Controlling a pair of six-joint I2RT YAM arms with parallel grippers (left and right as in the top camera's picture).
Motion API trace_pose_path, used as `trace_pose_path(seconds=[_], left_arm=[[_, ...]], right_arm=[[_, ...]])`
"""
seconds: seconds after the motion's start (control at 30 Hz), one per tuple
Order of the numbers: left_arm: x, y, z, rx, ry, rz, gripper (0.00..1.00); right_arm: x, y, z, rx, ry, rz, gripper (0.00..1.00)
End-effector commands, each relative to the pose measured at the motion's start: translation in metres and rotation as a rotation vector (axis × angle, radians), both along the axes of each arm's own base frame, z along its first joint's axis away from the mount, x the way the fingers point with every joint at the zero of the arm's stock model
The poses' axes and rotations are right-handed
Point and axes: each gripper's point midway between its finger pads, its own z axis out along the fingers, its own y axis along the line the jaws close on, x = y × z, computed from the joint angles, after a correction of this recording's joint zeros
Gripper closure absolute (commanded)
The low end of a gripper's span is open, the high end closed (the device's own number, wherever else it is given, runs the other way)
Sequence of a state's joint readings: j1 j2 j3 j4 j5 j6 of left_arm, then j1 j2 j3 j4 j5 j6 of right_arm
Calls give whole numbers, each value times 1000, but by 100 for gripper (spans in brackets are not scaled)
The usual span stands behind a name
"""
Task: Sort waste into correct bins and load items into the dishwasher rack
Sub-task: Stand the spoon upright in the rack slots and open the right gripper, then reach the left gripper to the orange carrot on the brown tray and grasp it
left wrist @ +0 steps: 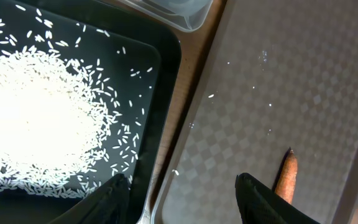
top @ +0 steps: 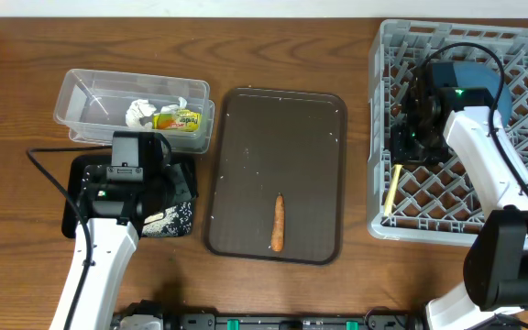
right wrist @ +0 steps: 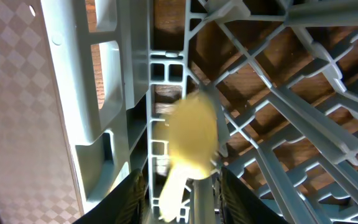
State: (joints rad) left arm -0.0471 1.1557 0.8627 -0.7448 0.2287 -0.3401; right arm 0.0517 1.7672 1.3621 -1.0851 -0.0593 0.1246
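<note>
Showing brown wood table (top: 16, 137); left hand (left wrist: 182, 183) spread; right hand (right wrist: 180, 186) grip on blurred spoon (right wrist: 191, 134) unclear.

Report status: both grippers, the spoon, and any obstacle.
Left gripper open, empty, above black tray edge. Right gripper inside dishwasher rack, pale yellow spoon between its jaws, grip unclear. Orange-brown food stick on brown tray. No obstacle seen.

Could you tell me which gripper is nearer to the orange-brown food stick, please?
Left. The left gripper hovers at the edge of the black tray, nearer to the food stick; the right gripper is over the dishwasher rack.
</note>
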Motion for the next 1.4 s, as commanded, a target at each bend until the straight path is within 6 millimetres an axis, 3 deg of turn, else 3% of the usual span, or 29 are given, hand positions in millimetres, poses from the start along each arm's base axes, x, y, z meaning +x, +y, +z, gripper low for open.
trace_pose_path(seconds=[0.0, 0.33, 0.57, 0.63, 0.67, 0.73, 0.8, 1.13, 1.27, 1.37], left_arm=[[2, 3, 2, 14, -7, 6, 42], [2, 3, 2, 14, -7, 6, 42], [1, 2, 2, 34, -13, -44, 35], [-1, -3, 2, 45, -15, -83, 32], [-1, -6, 2, 49, -17, -106, 32], [-3, -16, 1, 60, -22, -167, 32], [-4, -30, -1, 62, -21, -224, 32], [-17, -122, -46, 77, 54, -545, 31], [-31, -145, -64, 88, 101, -622, 31], [-38, -151, -75, 85, 148, -606, 31]], right_arm=[[-1, 0, -2, 5, 11, 4, 61], [-7, 2, 4, 19, 21, 12, 55], [-4, -5, 56, 21, -127, 6, 53], [-4, -9, 75, 20, -193, 3, 49], [-5, -13, 84, 19, -226, -7, 41], [-6, -18, 99, 17, -279, -23, 10], [-8, -22, 109, 15, -310, -33, 1], [-16, -22, 109, 13, -294, -25, 1], [-16, -22, 109, 13, -292, -25, 1], [-16, -22, 109, 13, -292, -25, 1]])
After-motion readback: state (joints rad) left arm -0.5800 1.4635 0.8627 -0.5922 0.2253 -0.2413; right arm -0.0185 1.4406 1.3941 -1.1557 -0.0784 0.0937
